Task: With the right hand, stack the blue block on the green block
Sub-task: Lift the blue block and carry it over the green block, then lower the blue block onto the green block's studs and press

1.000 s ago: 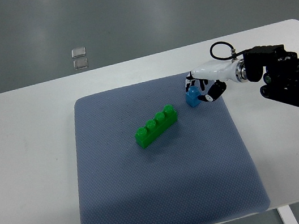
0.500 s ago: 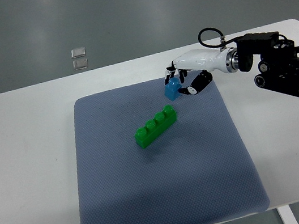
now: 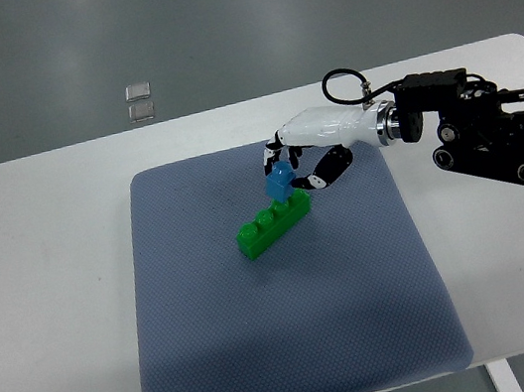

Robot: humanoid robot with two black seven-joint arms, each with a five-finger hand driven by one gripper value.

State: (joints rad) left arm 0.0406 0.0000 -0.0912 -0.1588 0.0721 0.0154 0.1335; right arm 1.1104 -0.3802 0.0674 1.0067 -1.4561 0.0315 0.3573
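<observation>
A long green block (image 3: pixel 269 225) with several studs lies slanted near the middle of the blue-grey mat (image 3: pixel 288 353). My right hand (image 3: pixel 288 173) comes in from the right edge and is shut on a small blue block (image 3: pixel 281 181). It holds the blue block just above the right end of the green block, close to touching it. I cannot tell whether the two blocks touch. The left arm is out of view.
The mat lies on a white table (image 3: pixel 47 292). Two small clear squares (image 3: pixel 139 101) lie on the grey floor beyond the table's far edge. The right arm's black forearm (image 3: pixel 492 127) hangs over the table's right side.
My right hand has carried the blue block leftward and up, from the mat's upper right to just above the green block's right end.
</observation>
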